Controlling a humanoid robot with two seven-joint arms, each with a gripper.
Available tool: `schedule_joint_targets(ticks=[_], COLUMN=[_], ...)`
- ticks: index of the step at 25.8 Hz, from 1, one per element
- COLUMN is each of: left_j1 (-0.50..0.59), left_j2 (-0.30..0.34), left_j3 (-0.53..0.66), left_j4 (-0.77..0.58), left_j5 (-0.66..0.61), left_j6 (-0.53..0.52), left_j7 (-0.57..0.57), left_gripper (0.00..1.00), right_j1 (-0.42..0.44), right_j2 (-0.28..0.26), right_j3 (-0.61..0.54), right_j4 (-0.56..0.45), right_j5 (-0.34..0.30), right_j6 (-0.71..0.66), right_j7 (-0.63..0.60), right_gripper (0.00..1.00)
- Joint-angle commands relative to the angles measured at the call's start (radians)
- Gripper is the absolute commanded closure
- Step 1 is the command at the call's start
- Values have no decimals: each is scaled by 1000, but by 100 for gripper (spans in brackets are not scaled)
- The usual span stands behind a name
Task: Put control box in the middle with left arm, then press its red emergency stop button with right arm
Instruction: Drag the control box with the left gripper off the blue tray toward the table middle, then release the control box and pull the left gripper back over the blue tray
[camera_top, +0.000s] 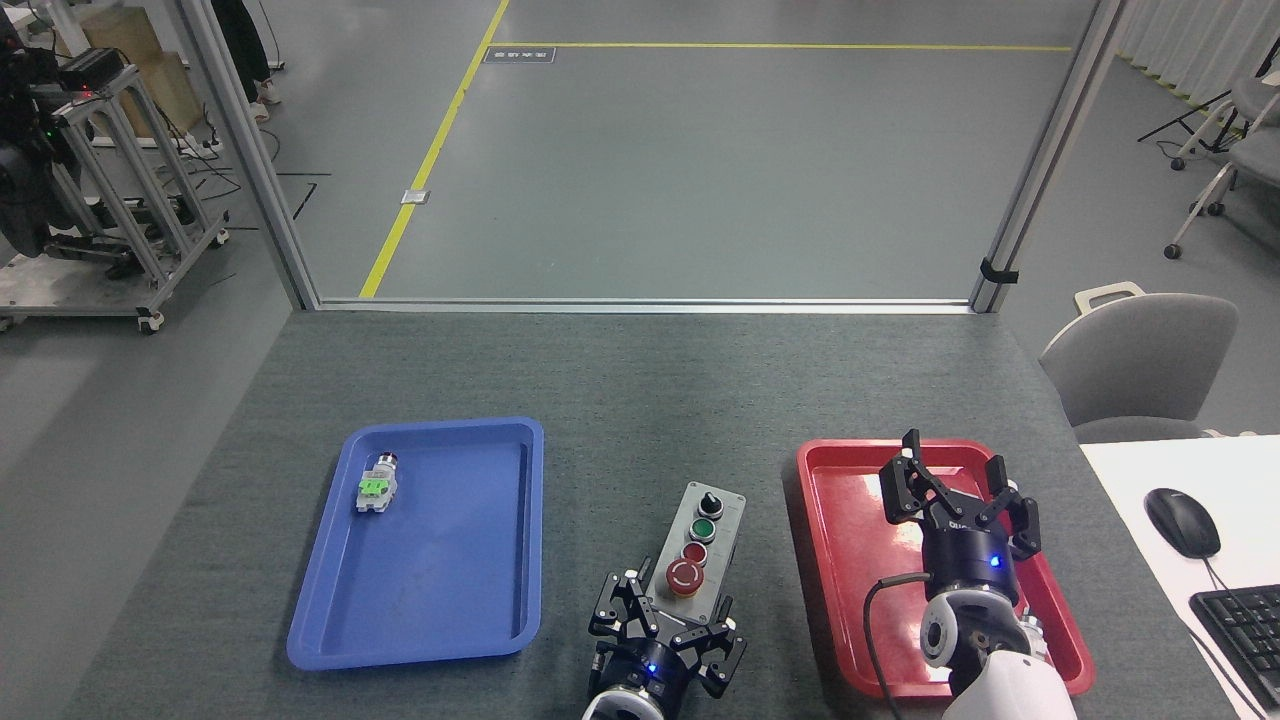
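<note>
The control box (712, 520) lies on the grey table between the two trays, its long side running away from me and tilted slightly right. At its near end sits the red emergency stop button (686, 576) on a yellow ring. My left gripper (668, 615) comes up from the bottom edge, its black fingers (613, 606) spread open around the box's near end. Over the red tray (830, 560), to the right of the box, my right gripper (955, 487) hangs open with its fingers spread and nothing in them.
A blue tray (440, 620) on the left holds a small silver push-button part (375, 487) with green tabs. Another silver part (1032, 632) lies in the red tray, partly hidden by my right arm. A white desk with mouse (1181, 521) and keyboard stands at the right.
</note>
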Motion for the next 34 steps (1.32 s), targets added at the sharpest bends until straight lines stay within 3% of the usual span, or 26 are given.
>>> schedule_joint_targets(ticks=[1, 3, 5, 8, 12, 16, 19, 22, 26, 34], left_j1=[48, 76, 116, 177, 231, 274, 286, 291, 283, 237], left_j2=[13, 39, 95, 184, 258, 319, 352, 348, 341, 342], left_j3=[6, 7, 10, 13, 41, 135, 197, 303, 359, 402], left_j4=[-60, -99, -152, -277, -406, -552, -621, -624, -621, -600], left_j5=[0, -2, -5, 0, 0, 1, 3, 3, 15, 264], left_j6=[-3, -3, -2, 0, 6, -6, -5, -8, -8, -40], left_j7=[2, 10, 14, 14, 14, 13, 14, 14, 14, 13], left_gripper=[2, 2, 1, 1, 1, 1, 1, 1, 1, 1], right_j1=[-4, -7, -37, -90, -111, -108, -99, -83, -60, -67], right_j2=[-19, -33, -36, -49, -75, -77, -71, -65, -43, 7], right_j3=[3, 7, 26, 109, 165, 270, 343, 414, 478, 533], right_j4=[5, 5, 14, 80, 97, 98, 98, 98, 112, 193], right_j5=[2, 4, 4, 5, 5, 7, 47, 90, 93, 192], right_j6=[-3, -4, -21, -150, -289, -423, -434, -431, -429, -424], right_j7=[-3, -3, -2, -3, -3, -2, 0, 0, 6, 6], right_gripper=[1, 5, 25, 71, 100, 100, 100, 100, 100, 100])
